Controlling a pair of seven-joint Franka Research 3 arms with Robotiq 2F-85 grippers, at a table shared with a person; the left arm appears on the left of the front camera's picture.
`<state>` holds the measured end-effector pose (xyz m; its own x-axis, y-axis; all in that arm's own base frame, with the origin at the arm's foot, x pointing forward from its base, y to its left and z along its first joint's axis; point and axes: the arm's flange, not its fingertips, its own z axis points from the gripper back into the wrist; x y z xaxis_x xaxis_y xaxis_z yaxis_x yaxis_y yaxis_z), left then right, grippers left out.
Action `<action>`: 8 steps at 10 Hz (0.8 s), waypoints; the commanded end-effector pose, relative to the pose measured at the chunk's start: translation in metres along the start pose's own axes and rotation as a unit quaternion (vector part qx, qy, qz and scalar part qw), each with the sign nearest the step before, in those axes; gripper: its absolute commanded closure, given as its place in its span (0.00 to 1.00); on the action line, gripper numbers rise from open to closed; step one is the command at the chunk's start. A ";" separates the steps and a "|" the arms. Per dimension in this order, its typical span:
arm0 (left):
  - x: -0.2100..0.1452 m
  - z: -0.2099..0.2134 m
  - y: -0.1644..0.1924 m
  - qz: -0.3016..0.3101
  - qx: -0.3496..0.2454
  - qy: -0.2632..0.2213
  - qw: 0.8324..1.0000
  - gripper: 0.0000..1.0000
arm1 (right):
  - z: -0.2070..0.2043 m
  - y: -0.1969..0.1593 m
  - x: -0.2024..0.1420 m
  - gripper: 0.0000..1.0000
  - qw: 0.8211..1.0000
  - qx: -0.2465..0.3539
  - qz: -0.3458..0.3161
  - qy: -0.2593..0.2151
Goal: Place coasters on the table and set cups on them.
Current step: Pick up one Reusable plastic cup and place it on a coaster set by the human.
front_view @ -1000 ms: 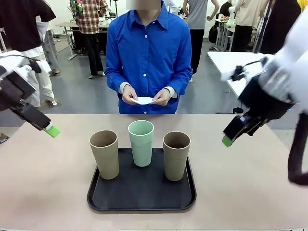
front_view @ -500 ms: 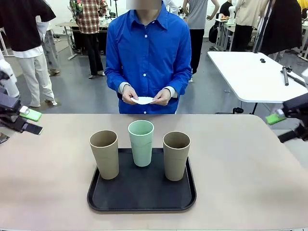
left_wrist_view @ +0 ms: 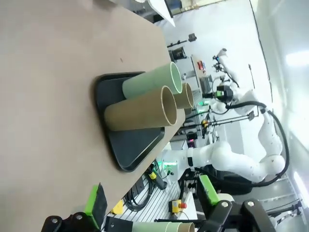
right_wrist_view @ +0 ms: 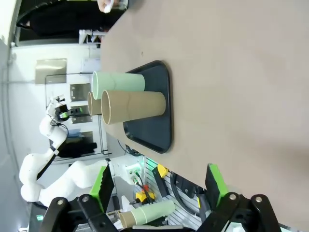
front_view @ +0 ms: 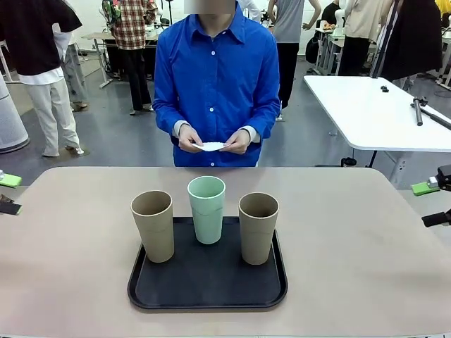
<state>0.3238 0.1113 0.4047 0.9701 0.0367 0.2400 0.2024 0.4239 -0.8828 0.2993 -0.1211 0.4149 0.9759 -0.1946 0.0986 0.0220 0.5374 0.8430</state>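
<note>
Coasters (front_view: 211,147) stayed with the person (front_view: 216,77); you withdrew left gripper (front_view: 7,195) and right gripper (front_view: 435,203), both spread, freeing the worktop (front_view: 366,267)

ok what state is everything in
black rounded-square tray, flat on beige table
pale mint green matte tumbler, upright on tray, empty
left tan-brown matte tumbler, upright on tray, empty
right tan-brown matte tumbler, same
white lacy paper coasters, in person's hands
left jaws, open, empty
right jaws, open, empty

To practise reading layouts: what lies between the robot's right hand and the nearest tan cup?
Front view: only the black tray's rim and bare table separate the right hand from that tan cup.
</note>
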 end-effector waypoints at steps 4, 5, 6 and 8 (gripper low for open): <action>-0.013 0.041 0.011 0.024 0.008 -0.037 0.999 0.00 | 0.003 -0.012 -0.056 0.00 0.999 0.031 0.002 -0.035; -0.014 0.040 0.008 0.024 0.018 -0.040 0.999 0.00 | 0.005 -0.012 -0.057 0.00 0.999 0.033 0.008 -0.036; -0.012 0.039 0.012 0.026 0.007 -0.041 0.999 0.00 | 0.005 -0.012 -0.057 0.00 0.999 0.035 0.012 -0.036; -0.012 0.039 0.012 0.026 0.007 -0.041 0.999 0.00 | 0.035 -0.015 -0.021 0.00 0.999 0.022 -0.010 -0.029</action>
<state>0.3096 0.1504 0.4073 0.9661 0.1314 0.2222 0.1435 0.4423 -0.8853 0.2682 -0.1544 0.4187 0.9616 -0.2497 0.1139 0.0279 0.5017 0.8646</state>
